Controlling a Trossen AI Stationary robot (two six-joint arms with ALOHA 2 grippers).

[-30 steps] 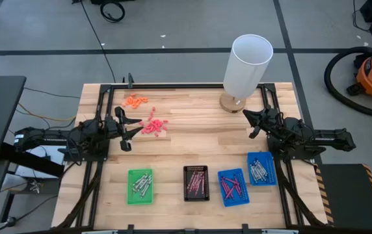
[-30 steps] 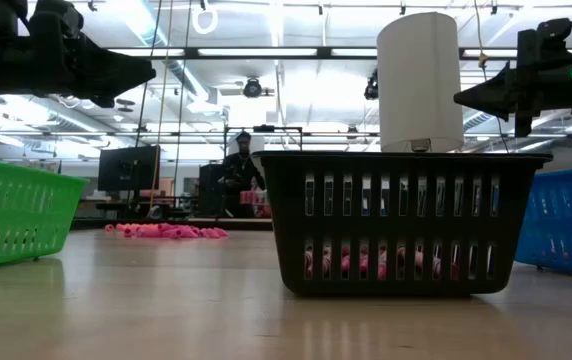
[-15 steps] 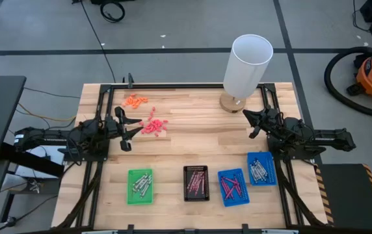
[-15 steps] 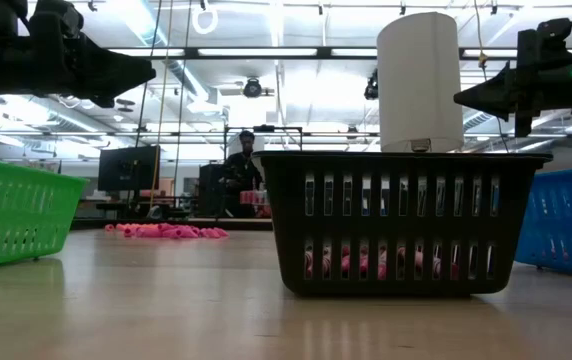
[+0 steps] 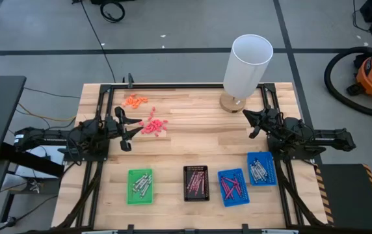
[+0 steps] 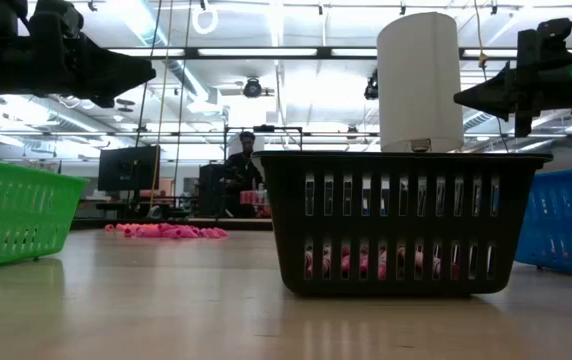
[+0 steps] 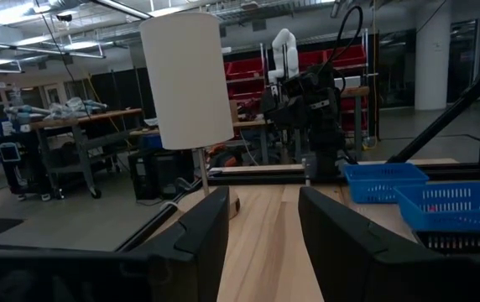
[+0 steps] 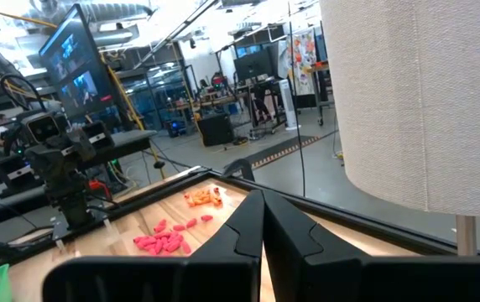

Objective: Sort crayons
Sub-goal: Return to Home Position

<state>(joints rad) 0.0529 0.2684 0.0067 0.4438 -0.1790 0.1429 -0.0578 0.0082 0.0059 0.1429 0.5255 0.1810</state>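
Crayons (image 5: 229, 186) in four bins, near edge of counter (image 5: 199, 140).
Green bin (image 5: 131, 195), right blue bin (image 5: 270, 177): silvery-grey; black bin (image 5: 187, 195): maroon-pink; left blue bin (image 5: 240, 197): red. Left gripper (image 7: 263, 198) jaws apart, right gripper (image 8: 263, 198) jaws closed, at counter sides.

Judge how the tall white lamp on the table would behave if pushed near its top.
It would probably tip: the wide shade sits high on a thin stem over a small round base. The shade looks like fabric, so likely light and easily dented.

Table centre (image 5: 199, 140) lies open between pink pile (image 5: 152, 126), white lamp (image 5: 246, 68) and 4 trays (image 5: 196, 183).
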